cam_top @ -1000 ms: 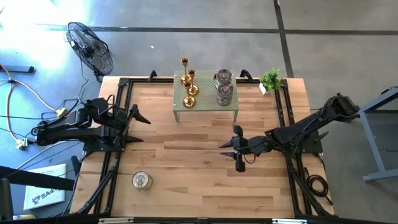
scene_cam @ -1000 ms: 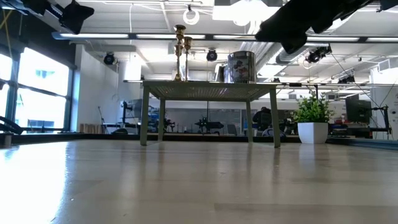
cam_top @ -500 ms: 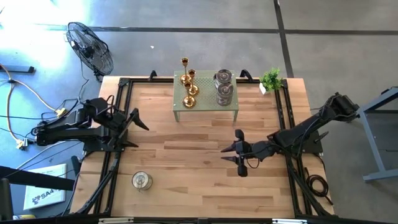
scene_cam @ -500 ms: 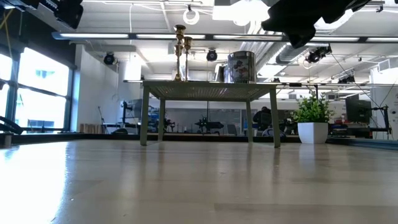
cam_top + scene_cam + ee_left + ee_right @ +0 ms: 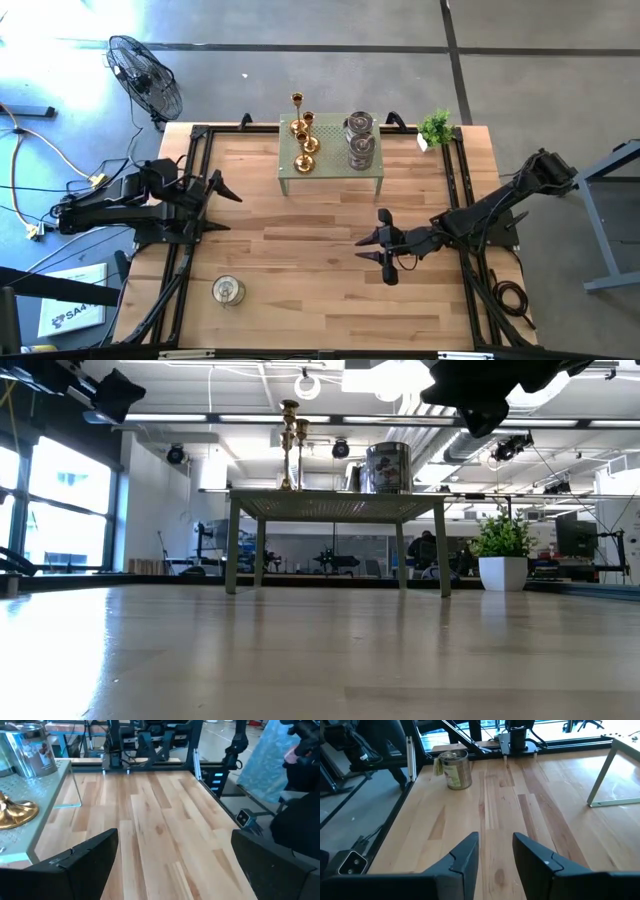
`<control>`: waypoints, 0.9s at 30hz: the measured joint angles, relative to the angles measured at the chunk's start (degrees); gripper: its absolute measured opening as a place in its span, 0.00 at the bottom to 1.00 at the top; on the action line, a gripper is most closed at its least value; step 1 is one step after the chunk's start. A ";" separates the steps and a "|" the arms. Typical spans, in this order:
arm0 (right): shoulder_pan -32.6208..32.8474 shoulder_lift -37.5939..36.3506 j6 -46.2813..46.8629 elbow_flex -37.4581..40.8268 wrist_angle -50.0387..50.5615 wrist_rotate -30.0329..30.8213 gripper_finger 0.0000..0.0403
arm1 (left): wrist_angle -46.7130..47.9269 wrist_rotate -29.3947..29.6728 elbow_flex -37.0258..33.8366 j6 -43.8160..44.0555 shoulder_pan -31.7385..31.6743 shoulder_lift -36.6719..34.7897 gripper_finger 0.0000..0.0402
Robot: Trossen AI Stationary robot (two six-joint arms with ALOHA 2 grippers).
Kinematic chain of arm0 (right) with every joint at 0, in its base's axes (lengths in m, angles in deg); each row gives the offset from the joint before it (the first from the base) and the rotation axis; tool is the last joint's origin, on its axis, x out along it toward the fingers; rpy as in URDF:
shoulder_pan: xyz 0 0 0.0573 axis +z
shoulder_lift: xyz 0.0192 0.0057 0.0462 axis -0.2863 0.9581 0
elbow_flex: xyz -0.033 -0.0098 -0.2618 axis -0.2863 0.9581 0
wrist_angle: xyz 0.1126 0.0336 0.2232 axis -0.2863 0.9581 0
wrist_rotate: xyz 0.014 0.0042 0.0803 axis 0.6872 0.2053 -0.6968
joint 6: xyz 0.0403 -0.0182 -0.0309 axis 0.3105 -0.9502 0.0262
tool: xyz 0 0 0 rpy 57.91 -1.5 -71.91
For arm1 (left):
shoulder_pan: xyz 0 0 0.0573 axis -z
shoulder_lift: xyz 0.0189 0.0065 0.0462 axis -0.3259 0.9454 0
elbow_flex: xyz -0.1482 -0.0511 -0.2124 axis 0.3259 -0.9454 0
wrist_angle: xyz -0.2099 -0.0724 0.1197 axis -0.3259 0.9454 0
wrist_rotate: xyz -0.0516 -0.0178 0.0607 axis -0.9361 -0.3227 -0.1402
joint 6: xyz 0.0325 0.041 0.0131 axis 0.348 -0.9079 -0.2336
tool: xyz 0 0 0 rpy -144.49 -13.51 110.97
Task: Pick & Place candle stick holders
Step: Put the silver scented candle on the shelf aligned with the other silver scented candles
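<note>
Three gold candle stick holders (image 5: pixel 303 135) of differing heights and two silver-grey jar-like holders (image 5: pixel 359 138) stand on a small pale-green stand (image 5: pixel 330 175) at the table's far middle. A third silver-grey holder (image 5: pixel 228 290) stands alone on the table near the front left; it also shows in the right wrist view (image 5: pixel 454 769). My left gripper (image 5: pixel 228 210) hovers wide open and empty at the table's left side. My right gripper (image 5: pixel 360 246) hovers open by a narrow gap, empty, right of the table's middle, pointing toward the lone holder.
A small green potted plant (image 5: pixel 436 127) stands at the far right corner of the table. Black frame rails (image 5: pixel 190 200) run along the left and right sides. A fan (image 5: pixel 145 75) stands on the floor beyond the far left corner. Bare wood lies between the grippers.
My right gripper has moved a little toward the table's near edge and kept its fingers as they were. The holders have stayed in place.
</note>
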 joint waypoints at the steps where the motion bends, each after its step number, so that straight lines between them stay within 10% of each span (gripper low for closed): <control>1: 0.00 0.00 0.00 0.00 -0.02 0.00 0.28 | 0.36 0.05 0.00 -0.45 0.00 0.00 0.95; 27: 3.30 0.17 1.31 0.00 -0.74 2.52 0.28 | 5.96 -0.54 0.00 2.05 0.00 -0.02 1.00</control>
